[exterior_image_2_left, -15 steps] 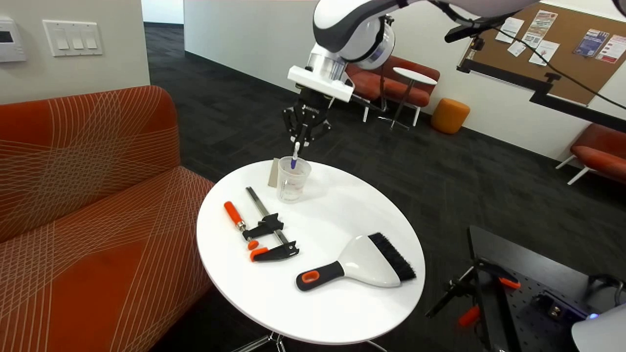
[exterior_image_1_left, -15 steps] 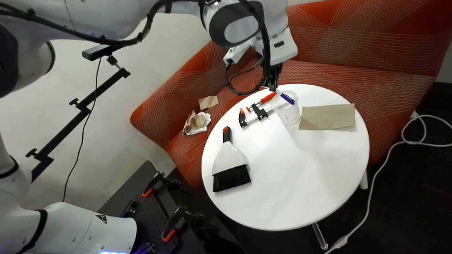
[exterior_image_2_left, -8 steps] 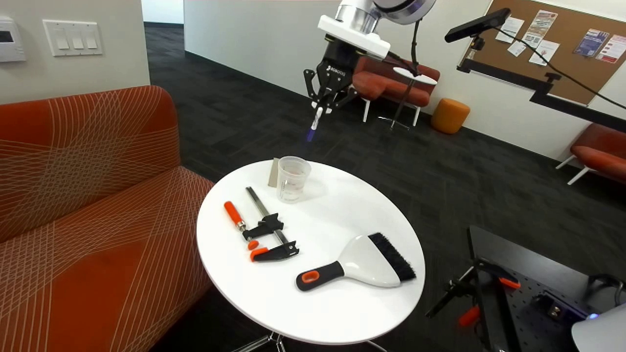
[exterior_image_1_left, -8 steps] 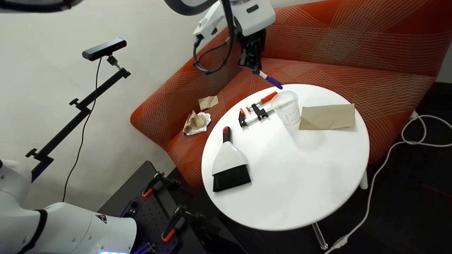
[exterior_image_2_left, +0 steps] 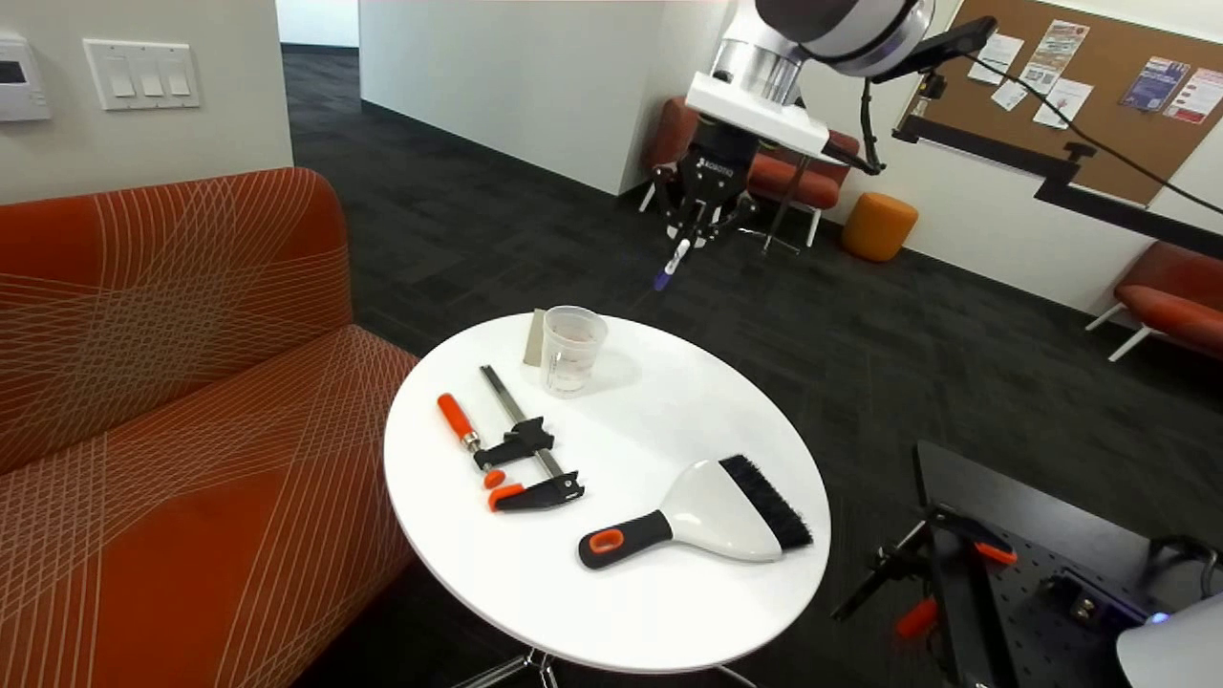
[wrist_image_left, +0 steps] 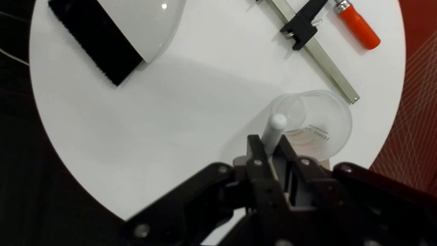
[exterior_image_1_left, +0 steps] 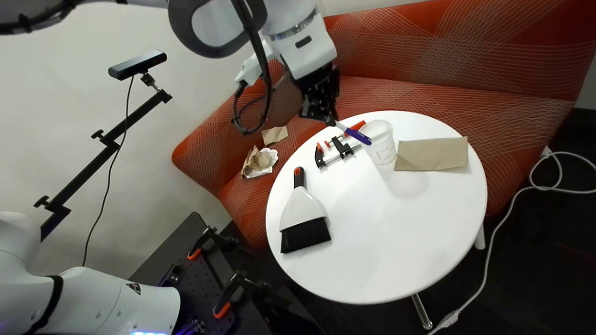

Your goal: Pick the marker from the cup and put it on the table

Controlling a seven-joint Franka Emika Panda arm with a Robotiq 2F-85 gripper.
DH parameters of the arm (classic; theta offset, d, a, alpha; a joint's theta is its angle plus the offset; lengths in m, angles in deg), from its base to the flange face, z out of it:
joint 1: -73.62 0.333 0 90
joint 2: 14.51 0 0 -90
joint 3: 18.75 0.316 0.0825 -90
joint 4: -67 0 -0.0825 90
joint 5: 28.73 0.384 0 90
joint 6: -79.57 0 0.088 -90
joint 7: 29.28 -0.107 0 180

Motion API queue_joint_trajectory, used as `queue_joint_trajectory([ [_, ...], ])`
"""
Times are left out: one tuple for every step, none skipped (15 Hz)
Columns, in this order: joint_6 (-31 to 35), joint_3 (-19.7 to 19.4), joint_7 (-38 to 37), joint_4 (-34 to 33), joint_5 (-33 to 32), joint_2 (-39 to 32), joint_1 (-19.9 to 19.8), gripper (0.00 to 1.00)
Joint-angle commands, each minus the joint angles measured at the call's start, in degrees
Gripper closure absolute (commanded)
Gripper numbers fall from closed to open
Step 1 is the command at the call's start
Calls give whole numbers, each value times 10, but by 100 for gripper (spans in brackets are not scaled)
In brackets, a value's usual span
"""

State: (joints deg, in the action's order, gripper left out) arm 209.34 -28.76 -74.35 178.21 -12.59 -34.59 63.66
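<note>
Clamp [exterior_image_2_left: 528, 437]: orange-handled, it lay flat on the desk [exterior_image_2_left: 631, 612], lower left of the cup [exterior_image_2_left: 570, 361] in an exterior view and near it.
Brush [exterior_image_2_left: 717, 516]: white-bodied with black bristles [exterior_image_2_left: 767, 504], it took the lower right of the desk in an exterior view, well apart from the cup.
Tan rectangle [exterior_image_1_left: 431, 154]: it lay just right of the cup in an exterior view, the clamp on the cup's other side; in the wrist view only a sliver showed, between the cup and the pincer [wrist_image_left: 269, 142].
Couch [exterior_image_1_left: 451, 95]: red-orange with pale lines, it ran across the upper right of the frame behind the desk in an exterior view, scraps [exterior_image_1_left: 257, 159] lying on its seat.
Cup: whitish and translucent, it stood upright on the desk; the wrist view looked into it, with print and the pale base in sight.
Marker [exterior_image_1_left: 356, 135]: aloft and outside the cup, it slanted with its blue-purple end [exterior_image_2_left: 661, 280] downward, upper right of the cup and well apart from it in an exterior view.
Pincer: clenched on the marker, whose white part stood between its fingers, lower middle of the wrist view.
</note>
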Motion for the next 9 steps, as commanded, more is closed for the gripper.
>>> queue_joint_trajectory([
  [79,-12,7,78,-20,13,14,97],
  [103,-13,5,89,-25,5,15,97],
  [132,-13,8,99,-26,-6,14,97],
  [160,-17,2,106,-34,-18,16,97],
  [188,-19,1,112,-35,-31,17,97],
  [214,-21,-1,117,-38,-45,19,97],
  [236,-26,-6,118,-43,-62,23,97],
  [251,-25,-5,117,-39,-77,24,97],
  [261,-26,-6,116,-37,-91,27,97],
])
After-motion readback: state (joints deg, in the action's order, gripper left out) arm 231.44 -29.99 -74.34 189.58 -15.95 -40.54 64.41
